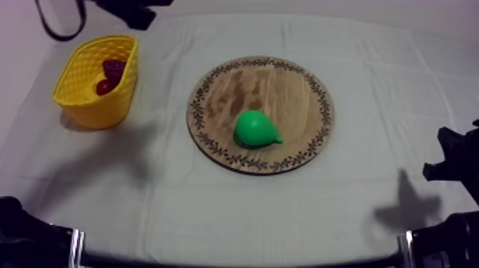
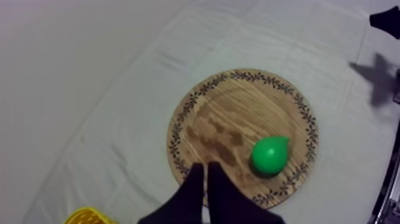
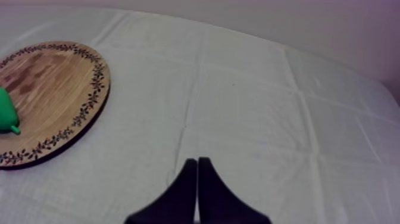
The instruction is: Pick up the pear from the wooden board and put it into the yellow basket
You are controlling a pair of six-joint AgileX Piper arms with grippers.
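A green pear (image 1: 255, 129) lies on its side on the round wooden board (image 1: 285, 85), toward the board's near edge, with its stem end pointing right. The yellow basket (image 1: 85, 103) stands at the far left of the table. My left gripper (image 2: 206, 164) is shut on nothing and hovers high, short of the board, with the pear (image 2: 271, 155) off to one side. My right gripper (image 3: 197, 159) is also shut and empty, over bare cloth beside the board (image 3: 53, 77). Part of the pear (image 3: 5, 112) shows at the left edge of my right wrist view.
Inside the basket lie a small red fruit (image 1: 105, 87) and a darker red piece (image 1: 113, 68). My left arm (image 1: 132, 13) comes in above the basket. My right arm (image 1: 455, 160) sits low at the table's right edge.
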